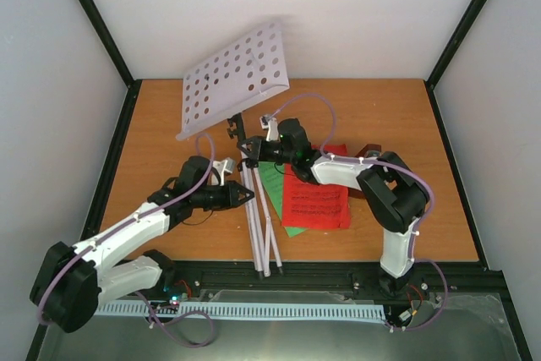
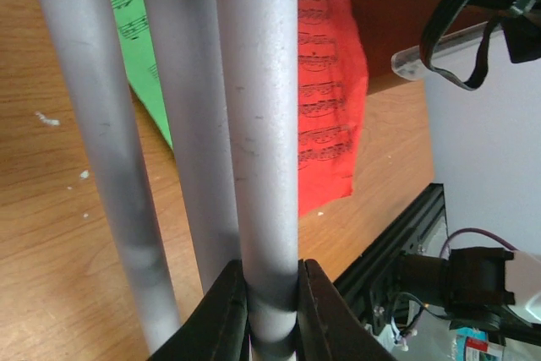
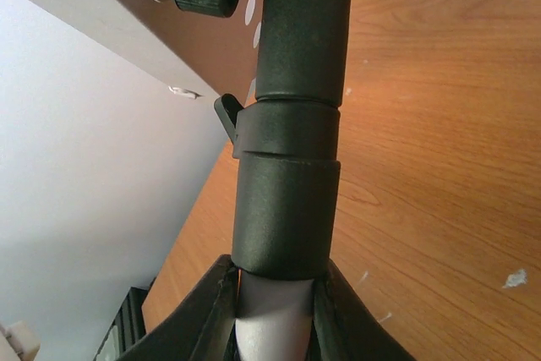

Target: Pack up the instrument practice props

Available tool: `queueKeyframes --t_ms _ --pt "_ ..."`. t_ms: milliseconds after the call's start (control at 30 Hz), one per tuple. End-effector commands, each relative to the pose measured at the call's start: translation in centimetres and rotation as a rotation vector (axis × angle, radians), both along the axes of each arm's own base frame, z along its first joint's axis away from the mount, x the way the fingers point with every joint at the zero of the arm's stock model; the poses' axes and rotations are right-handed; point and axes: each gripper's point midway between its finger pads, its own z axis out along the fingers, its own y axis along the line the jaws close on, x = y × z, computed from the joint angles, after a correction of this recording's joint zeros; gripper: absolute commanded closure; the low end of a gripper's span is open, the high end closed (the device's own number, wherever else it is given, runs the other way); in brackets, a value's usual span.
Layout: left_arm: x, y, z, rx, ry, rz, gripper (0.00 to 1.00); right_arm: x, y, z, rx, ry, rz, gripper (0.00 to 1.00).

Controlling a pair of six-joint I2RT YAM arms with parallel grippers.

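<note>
Step in hand, by my read: collapsing tripod stand (image 1: 259, 209).
- Stand at table (image 1: 380, 116) centre, folded legs pointing to near edge, perforated tray (image 1: 232, 78) at far left.
- Left gripper (image 2: 272, 293) clamped on one silver leg.
- Right gripper (image 3: 275, 298) clamped on pole just below black collar (image 3: 287, 200).
- Red sheet (image 1: 314, 200) and green sheet (image 1: 275, 179) flat just right of legs, green partly under red.
- Metronome (image 2: 385, 27) beyond red sheet, mostly hidden.
- Next likely calls for left to steady legs while right works collar or pole, keeping legs off sheets.
</note>
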Motion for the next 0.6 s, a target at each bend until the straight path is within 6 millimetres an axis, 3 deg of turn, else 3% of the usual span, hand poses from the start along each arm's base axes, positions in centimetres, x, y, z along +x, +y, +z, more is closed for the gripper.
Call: queueKeyframes --t_ms 0,267,567 --pt "5.3 -1.1 7.8 -0.139 -0.368 0.075 1.00 -0.8 2.0 1.2 0.026 -0.155 0.097 0.97" --pt "5.9 -1.1 5.3 -0.092 -0.336 0.085 1.00 0.2 2.3 -2.9 -0.005 -0.095 0.086 0.97" --pt "7.0 -1.3 2.4 -0.037 -0.319 0.089 1.00 1.5 1.5 -6.1 -0.061 -0.127 0.065 0.97"
